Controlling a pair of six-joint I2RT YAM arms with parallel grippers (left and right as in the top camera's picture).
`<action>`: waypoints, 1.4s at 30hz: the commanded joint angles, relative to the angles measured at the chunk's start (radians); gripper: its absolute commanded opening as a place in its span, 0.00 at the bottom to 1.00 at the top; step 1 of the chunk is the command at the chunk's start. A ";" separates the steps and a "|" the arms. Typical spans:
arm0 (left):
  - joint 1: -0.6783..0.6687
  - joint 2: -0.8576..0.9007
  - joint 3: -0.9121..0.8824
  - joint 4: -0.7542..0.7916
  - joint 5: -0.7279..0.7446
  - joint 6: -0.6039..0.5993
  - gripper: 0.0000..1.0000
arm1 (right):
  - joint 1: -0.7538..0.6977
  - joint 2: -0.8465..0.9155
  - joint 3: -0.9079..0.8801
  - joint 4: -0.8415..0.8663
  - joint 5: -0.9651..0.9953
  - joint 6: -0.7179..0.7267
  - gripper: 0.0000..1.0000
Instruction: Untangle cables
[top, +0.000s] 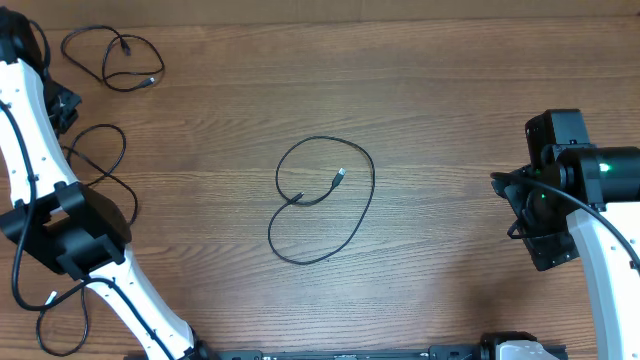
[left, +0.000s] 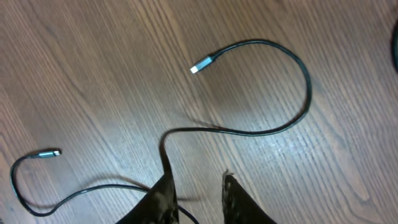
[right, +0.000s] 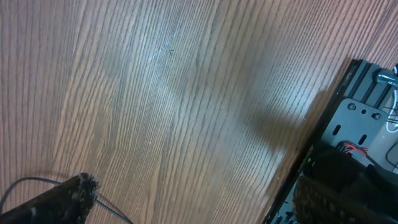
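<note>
One cable (top: 322, 205) lies in loose loops at the middle of the table, its silver plug (top: 340, 176) inside the upper loop. A second cable (top: 110, 62) lies in loops at the far left corner. A third cable, at the left edge, shows in the left wrist view (left: 292, 118), with one plug (left: 202, 64) above and the other (left: 48, 153) at the left. My left gripper (left: 198, 190) is slightly open well above it, and the cord runs past its left finger. In the overhead view the left gripper (top: 62, 105) is beside that cable. My right gripper (right: 196, 186) is wide open and empty, at the right edge (top: 512, 200).
A thicker black arm wire (top: 105, 160) loops beside the left arm (top: 70, 230). A thin black cord (right: 31, 180) shows at the lower left of the right wrist view. The table's front edge and black base rail (right: 329, 124) are close to the right gripper.
</note>
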 joint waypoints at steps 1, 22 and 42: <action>0.026 0.007 0.008 -0.017 0.001 0.002 0.49 | -0.004 -0.016 0.024 0.000 0.002 0.006 1.00; 0.051 0.021 0.007 -0.119 0.277 0.139 0.78 | -0.004 -0.016 0.024 0.000 0.002 0.006 1.00; 0.006 0.052 -0.187 -0.066 0.337 0.187 0.04 | -0.003 -0.016 0.024 0.000 0.002 0.006 1.00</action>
